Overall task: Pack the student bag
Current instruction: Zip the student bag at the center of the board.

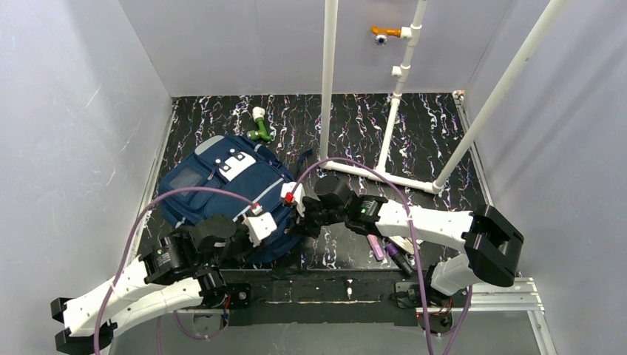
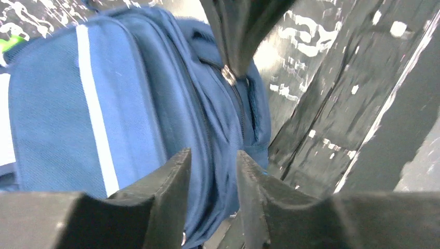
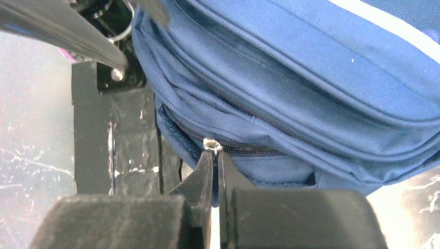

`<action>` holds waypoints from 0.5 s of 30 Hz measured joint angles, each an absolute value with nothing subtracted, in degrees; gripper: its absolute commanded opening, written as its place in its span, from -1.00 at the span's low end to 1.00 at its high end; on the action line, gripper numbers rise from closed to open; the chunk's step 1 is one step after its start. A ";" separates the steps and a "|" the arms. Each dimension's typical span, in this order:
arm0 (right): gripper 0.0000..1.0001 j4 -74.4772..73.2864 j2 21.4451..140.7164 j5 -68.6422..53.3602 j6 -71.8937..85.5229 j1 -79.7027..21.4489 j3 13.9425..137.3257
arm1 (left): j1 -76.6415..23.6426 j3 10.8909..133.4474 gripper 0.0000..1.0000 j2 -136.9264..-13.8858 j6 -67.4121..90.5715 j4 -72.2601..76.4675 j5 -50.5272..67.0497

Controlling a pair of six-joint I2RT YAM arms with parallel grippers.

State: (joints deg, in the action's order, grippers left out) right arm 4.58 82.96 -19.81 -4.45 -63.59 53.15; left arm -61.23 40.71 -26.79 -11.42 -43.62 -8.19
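Packing target: the student bag (image 1: 222, 185), a large navy-blue fabric backpack with grey stripes and a white patch, lies on the dark speckled table (image 1: 429, 140), left of centre, its near edge close to the arm bases.
Left gripper (image 2: 212, 155): the black fingers stand apart with blue fabric showing in the gap; they clamp nothing that I can see.
Right gripper (image 3: 214, 155): the fingers are pressed together, pinching the small silver metal zip tab (image 3: 211, 144) on the bag's near side.
Pens (image 1: 377, 246): purple and dark sticks lie under the right arm, well apart from the bag; these are likely the things to pack.
Zip track (image 3: 181, 127): a dark toothed line curving round the lower compartment.
Step in hand: judged to be opening that compartment.
Doing it well: draw the tab along the track, not away from the cloth. Close the free fingers on fabric just beside the track to brace the soft bag against the drag. Slow down at the curve, where a thin tab could slip.
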 measured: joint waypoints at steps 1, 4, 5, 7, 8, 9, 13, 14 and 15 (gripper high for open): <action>-0.97 3.68 82.94 -19.70 -4.29 -63.86 53.15 | -61.23 42.35 -0.16 -27.66 -10.41 -43.09 -8.10; -0.97 1.41 82.87 -19.14 -2.92 -64.75 53.15 | -61.17 46.92 -0.14 -31.46 -7.84 -40.62 -6.94; -0.97 1.32 82.85 -18.94 -2.44 -65.06 53.15 | -61.17 47.90 -0.13 -33.04 -7.29 -39.68 -6.48; -0.97 0.89 82.74 -18.63 -1.34 -65.73 53.39 | -61.17 48.38 -0.13 -35.83 -6.46 -37.69 -5.76; -0.97 0.60 82.67 -18.48 -0.95 -66.00 53.60 | -61.17 48.31 -0.13 -37.12 -6.28 -36.99 -5.41; -0.97 0.30 82.54 -18.33 -0.56 -66.17 53.78 | -61.17 48.05 -0.13 -38.04 -6.17 -36.29 -5.21; -0.97 -0.58 81.21 -17.39 1.02 -66.78 54.02 | -61.17 45.04 -0.14 -39.40 -5.89 -33.12 -4.60; -0.97 -0.80 80.86 -17.12 1.54 -66.78 54.04 | -61.17 44.14 -0.14 -39.03 -5.89 -32.45 -4.21; -0.97 -1.02 80.51 -16.91 1.72 -66.78 54.04 | -61.21 42.85 -0.14 -38.28 -5.48 -31.57 -3.95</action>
State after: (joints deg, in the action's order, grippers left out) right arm -1.02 80.51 -16.91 1.72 -66.78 54.04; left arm -61.21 42.85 -38.28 -5.48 -31.57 -3.95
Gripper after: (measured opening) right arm 0.054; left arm 0.432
